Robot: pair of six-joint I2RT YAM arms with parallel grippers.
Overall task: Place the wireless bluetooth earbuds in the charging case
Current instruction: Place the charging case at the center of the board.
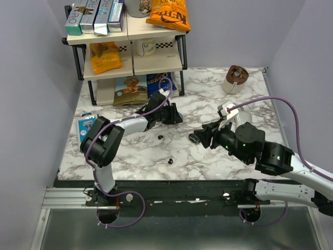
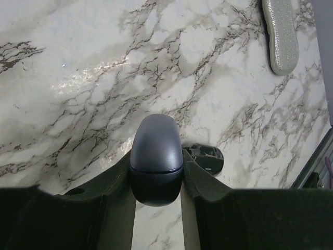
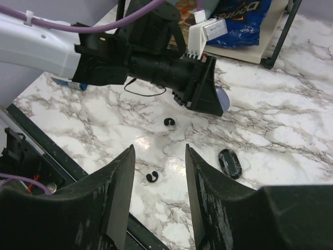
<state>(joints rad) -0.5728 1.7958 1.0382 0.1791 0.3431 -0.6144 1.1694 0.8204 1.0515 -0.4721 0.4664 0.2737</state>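
Note:
My left gripper [image 2: 156,179] is shut on the charging case [image 2: 156,156], a grey-blue egg-shaped shell with a seam round it, held just above the marble. In the top view this gripper [image 1: 174,115] sits mid-table. Two earbuds lie loose on the marble: one [image 1: 161,137] [image 3: 168,122] near the left gripper, the other [image 1: 170,162] [image 3: 152,176] closer to the front edge. My right gripper [image 3: 160,148] [image 1: 202,136] hangs open and empty above the marble, right of the earbuds. A small black oval piece [image 3: 230,162] [image 1: 194,138] [image 2: 205,158] lies by its right finger.
A shelf rack [image 1: 130,52] with snack bags and boxes stands at the back left. A brown-topped cup [image 1: 235,78] sits at the back right, a blue packet [image 1: 86,125] at the left edge. A glittery grey oblong thing [image 2: 281,36] lies beyond the case. A dark rail [image 1: 182,185] borders the front.

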